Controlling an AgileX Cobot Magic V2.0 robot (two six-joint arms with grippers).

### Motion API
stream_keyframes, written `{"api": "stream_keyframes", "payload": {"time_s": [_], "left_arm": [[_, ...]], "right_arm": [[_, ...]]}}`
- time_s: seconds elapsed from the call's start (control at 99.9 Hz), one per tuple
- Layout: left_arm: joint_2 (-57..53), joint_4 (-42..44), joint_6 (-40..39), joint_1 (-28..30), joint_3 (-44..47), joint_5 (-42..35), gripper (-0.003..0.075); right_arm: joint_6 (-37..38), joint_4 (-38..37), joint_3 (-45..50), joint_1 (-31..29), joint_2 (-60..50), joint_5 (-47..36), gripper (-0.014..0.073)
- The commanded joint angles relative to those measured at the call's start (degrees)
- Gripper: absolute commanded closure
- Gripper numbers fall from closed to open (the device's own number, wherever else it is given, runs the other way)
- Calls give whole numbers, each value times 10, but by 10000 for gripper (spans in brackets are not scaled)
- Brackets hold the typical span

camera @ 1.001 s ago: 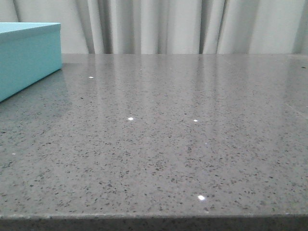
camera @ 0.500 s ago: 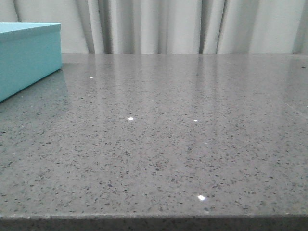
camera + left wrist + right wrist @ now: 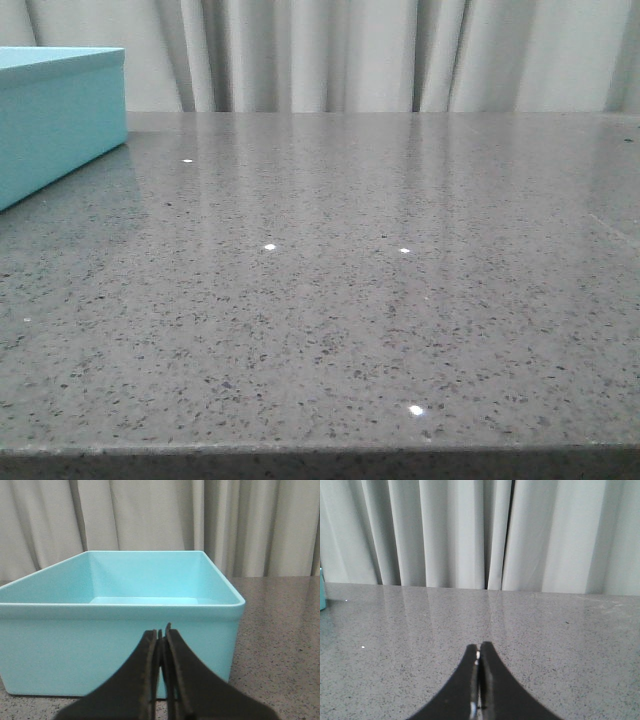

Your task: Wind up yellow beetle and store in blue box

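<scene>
The blue box (image 3: 55,115) stands at the far left of the grey table in the front view. In the left wrist view the blue box (image 3: 100,645) fills most of the picture, open at the top, and the part of its inside that shows is empty. My left gripper (image 3: 161,632) is shut and empty, just in front of the box's near wall. My right gripper (image 3: 478,647) is shut and empty over bare table. A sliver of the box (image 3: 322,589) shows in the right wrist view. The yellow beetle is out of view. Neither gripper shows in the front view.
The grey speckled table (image 3: 350,280) runs to a front edge at the bottom of the front view. Pale curtains (image 3: 350,50) hang behind the table's far edge.
</scene>
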Motion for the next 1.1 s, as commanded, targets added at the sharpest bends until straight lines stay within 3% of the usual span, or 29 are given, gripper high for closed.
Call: {"api": "stream_keyframes", "payload": {"time_s": [0.0,0.09,0.16,0.52,0.7,1.091], "left_arm": [[-18,-1,-6,-4,25,-39,741],[-18,-1,-6,-4,25,-39,741],[-18,-1,-6,-4,25,-39,741],[-18,-1,-6,-4,25,-39,741],[-18,-1,-6,-4,25,-39,741],[-18,-1,-6,-4,25,-39,741]], "right_arm": [[-64,62,16,-40,6,-94,662],[-129,150,50,-72,5,-146,662],[-169,177,69,-87,-1,-163,662],[-176,224,154,-138,-43,-153,662],[-179,219,153,-145,-55,-85,662],[-179,210,153,-145,-55,-85,662]]}}
